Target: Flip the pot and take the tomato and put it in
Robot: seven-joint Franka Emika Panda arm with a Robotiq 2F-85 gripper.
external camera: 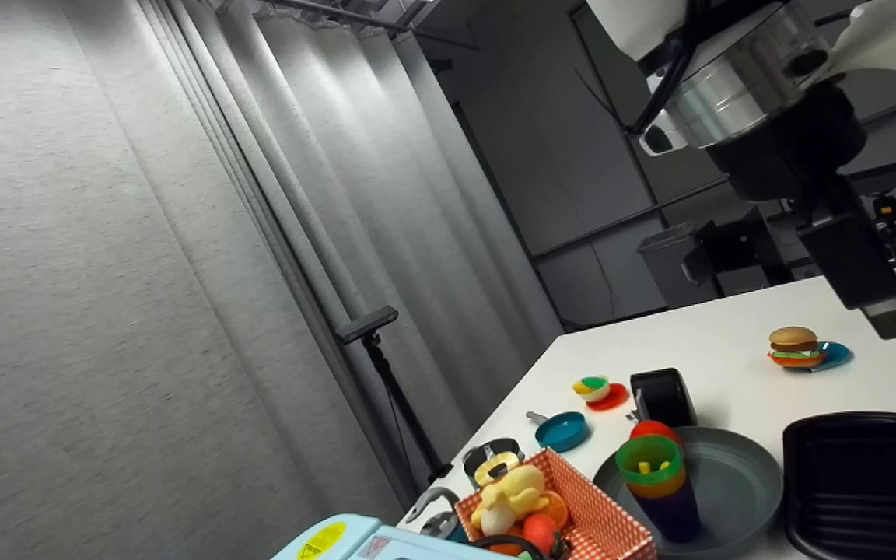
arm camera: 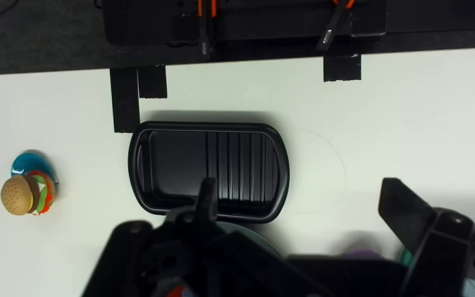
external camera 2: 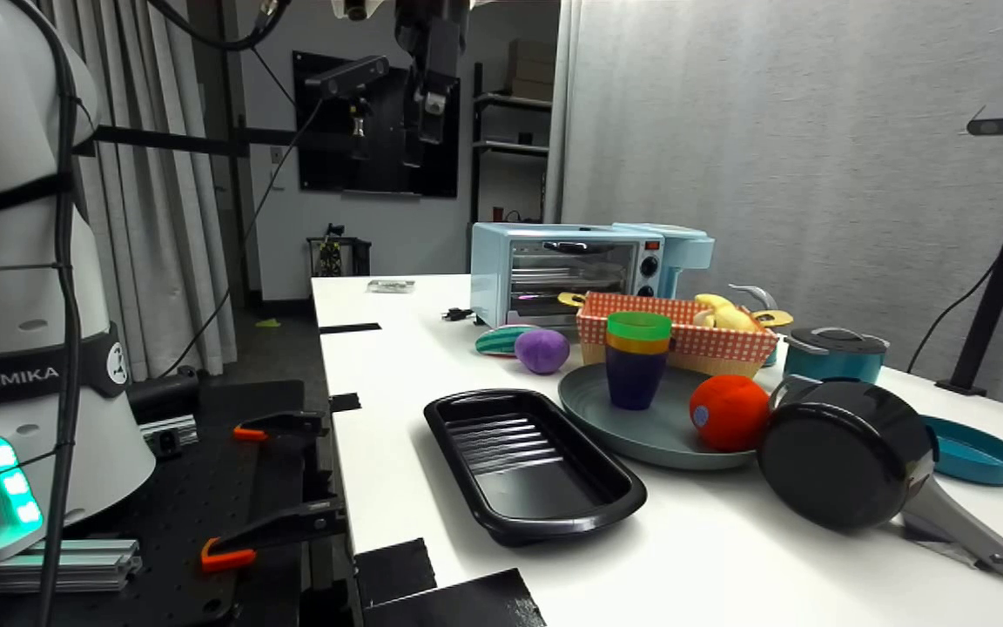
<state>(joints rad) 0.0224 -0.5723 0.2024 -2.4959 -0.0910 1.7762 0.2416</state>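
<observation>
In both exterior views the black pot (external camera 2: 832,457) (external camera: 662,398) lies tipped on its side on the white table, its grey handle slanting down to the tabletop. Close beside it, the red round tomato (external camera 2: 730,413) (external camera: 652,429) rests at the edge of a grey plate (external camera 2: 589,409). Only a sliver of the tomato (arm camera: 175,292) shows in the wrist view, mostly covered by my own fingers; the pot is hidden there. My gripper (arm camera: 299,187) (external camera 2: 423,129) hangs high above the table, jaws wide apart and nothing between them, well away from pot and tomato.
A black ribbed tray (arm camera: 179,165) lies below me. Stacked cups (external camera 2: 636,370) stand on the plate. Behind are a checkered basket (external camera 2: 680,340) of toy food and a blue oven (external camera 2: 488,279). Other items: toy burger (external camera: 794,348), teal pan (external camera 2: 972,451), lidded pot (external camera 2: 837,355), purple piece (external camera 2: 542,351).
</observation>
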